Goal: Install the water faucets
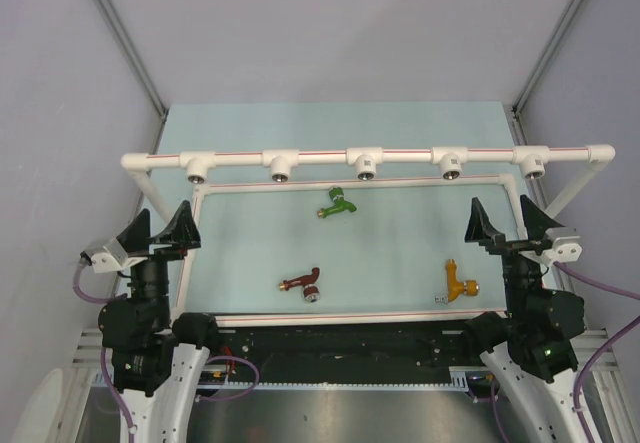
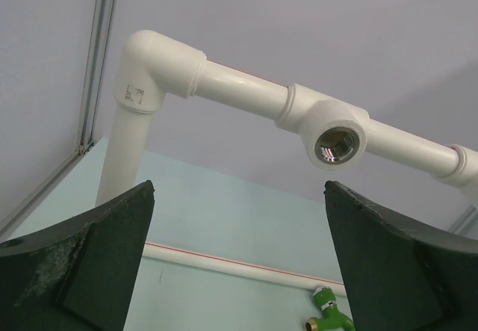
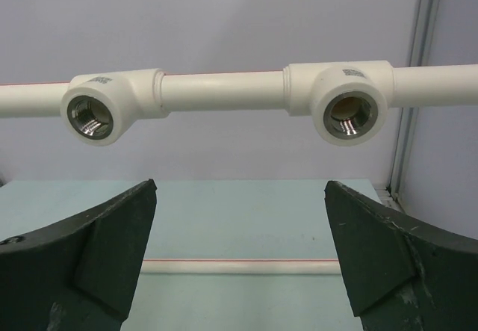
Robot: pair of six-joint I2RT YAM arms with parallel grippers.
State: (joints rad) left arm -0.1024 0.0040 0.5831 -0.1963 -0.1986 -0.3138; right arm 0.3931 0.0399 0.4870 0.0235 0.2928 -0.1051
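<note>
Pale blue-green table (image 1: 400, 143), green faucet (image 1: 338, 204) lying far-centre, dark red-brown faucet (image 1: 302, 283) near-left, orange-yellow faucet (image 1: 459, 283) near-right, all three inside white pipe frame (image 1: 320, 155), left gripper (image 1: 160, 225) and right gripper (image 1: 505, 221) spread wide, gripping nothing, at opposite sides.

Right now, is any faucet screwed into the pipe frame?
No, the green faucet, red-brown faucet and orange faucet all lie on the table.

I can read no text: the stamp (image 2: 133, 92) on the white elbow (image 2: 160, 62), upper left, and the one on the tee socket (image 3: 349, 101), upper right, are too blurred.
</note>
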